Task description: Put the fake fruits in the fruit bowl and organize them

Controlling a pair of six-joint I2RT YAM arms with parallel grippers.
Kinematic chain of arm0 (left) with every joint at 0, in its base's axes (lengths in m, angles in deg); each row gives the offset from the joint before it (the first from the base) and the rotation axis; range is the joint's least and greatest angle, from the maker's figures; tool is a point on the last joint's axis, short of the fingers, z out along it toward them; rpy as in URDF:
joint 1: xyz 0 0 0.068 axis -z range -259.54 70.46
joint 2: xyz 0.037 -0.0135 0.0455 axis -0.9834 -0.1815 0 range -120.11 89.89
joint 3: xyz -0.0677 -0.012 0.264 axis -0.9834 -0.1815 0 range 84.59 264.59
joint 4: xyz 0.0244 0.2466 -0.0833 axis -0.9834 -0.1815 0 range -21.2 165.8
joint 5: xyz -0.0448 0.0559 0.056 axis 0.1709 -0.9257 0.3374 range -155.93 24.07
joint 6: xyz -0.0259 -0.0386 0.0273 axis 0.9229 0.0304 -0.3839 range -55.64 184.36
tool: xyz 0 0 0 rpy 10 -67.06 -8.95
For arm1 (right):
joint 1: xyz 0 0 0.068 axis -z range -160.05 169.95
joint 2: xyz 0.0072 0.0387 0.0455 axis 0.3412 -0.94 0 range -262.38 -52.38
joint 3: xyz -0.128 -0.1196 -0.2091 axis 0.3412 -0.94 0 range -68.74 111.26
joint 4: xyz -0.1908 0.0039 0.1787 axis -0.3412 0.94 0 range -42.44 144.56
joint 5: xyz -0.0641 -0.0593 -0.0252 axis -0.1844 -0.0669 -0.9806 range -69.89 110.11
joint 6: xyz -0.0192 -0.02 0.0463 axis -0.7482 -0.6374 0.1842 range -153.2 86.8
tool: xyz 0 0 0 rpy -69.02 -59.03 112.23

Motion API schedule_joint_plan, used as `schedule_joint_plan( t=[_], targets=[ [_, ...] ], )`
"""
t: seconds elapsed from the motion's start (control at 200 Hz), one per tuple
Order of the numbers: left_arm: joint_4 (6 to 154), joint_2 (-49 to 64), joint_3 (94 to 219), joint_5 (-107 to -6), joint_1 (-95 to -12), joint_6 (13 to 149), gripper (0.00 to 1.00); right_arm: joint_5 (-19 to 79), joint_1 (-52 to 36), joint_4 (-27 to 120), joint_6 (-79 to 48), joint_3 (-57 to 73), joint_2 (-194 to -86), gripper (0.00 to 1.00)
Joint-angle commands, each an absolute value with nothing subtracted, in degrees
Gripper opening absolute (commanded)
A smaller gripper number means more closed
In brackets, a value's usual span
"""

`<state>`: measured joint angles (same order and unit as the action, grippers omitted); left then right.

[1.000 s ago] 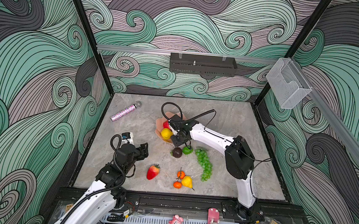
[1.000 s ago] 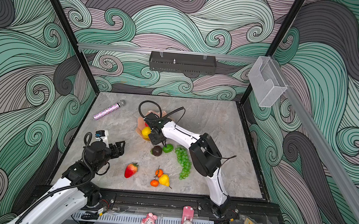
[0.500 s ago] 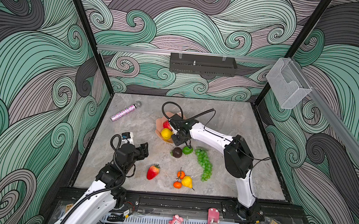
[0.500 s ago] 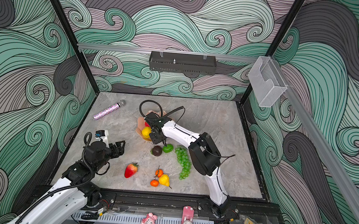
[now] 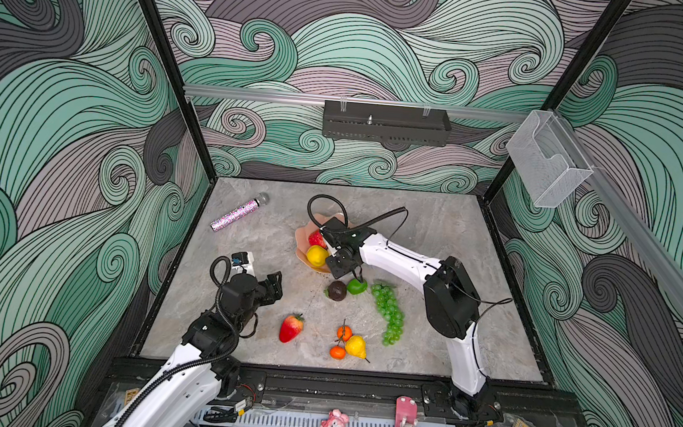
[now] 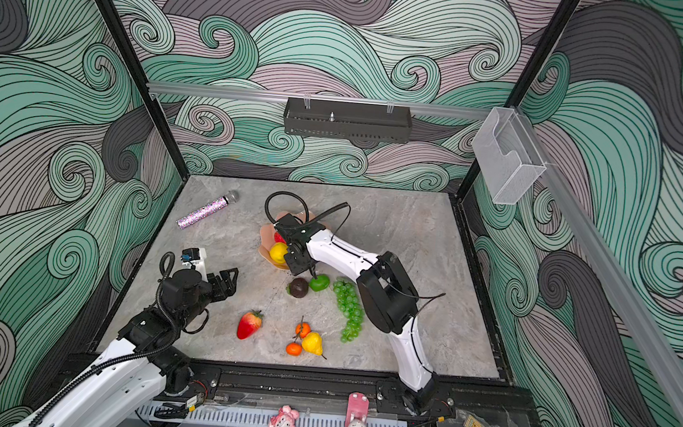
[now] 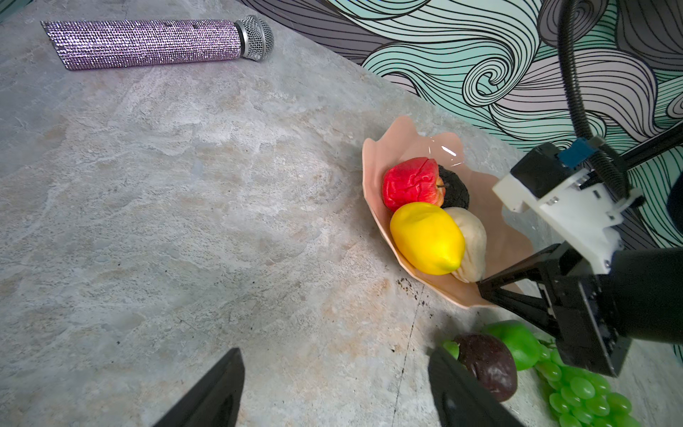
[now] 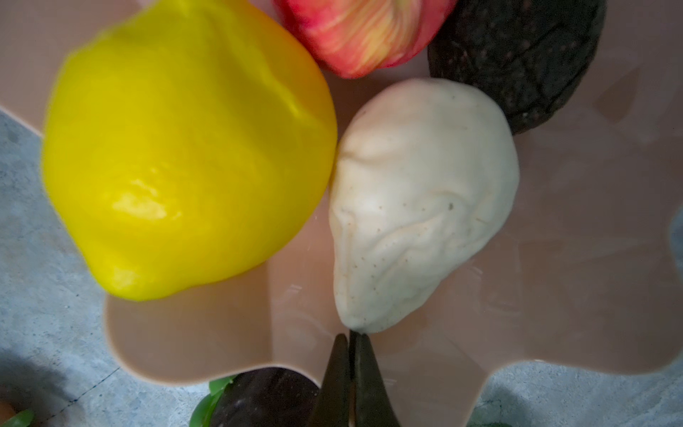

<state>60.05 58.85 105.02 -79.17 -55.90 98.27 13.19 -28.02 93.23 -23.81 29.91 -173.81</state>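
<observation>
Right gripper [image 8: 351,342] is finishing a close: jaws now closed, tips just beside the narrow end of the cream pear [image 8: 417,207] in the bowl [image 8: 221,332]. A second back they were standing slightly apart. This could be a release completed, a nudge being set up or a grasp of the pear; cannot tell which.

The pear is lying against the lemon [image 8: 184,148], with apple [image 8: 362,33] and avocado [image 8: 517,55] behind.

Left gripper [image 5: 273,286] is hovering spread and empty over the table [image 5: 244,257], as before.

Still waiting outside the bowl, none shifted: strawberry [image 5: 291,328], tangerines [image 5: 344,332], yellow pear [image 5: 356,346], grapes [image 5: 388,314], lime [image 5: 356,285], second avocado [image 5: 337,290]. Roughly a third done.
</observation>
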Motion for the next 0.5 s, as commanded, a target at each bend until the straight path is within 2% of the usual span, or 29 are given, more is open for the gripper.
schedule_joint_plan(
  t=[0.0, 0.495],
  targets=[
    [60.74, 58.17, 105.16, -79.29, -56.22, 97.85, 0.81, 11.77, -27.76, 94.47, -24.14, 31.42, -172.69, 0.02],
    [60.73, 57.81, 105.25, -79.38, -56.25, 98.07, 0.81, 9.43, -27.60, 94.52, -24.67, 31.39, -168.97, 0.00]
  ],
)
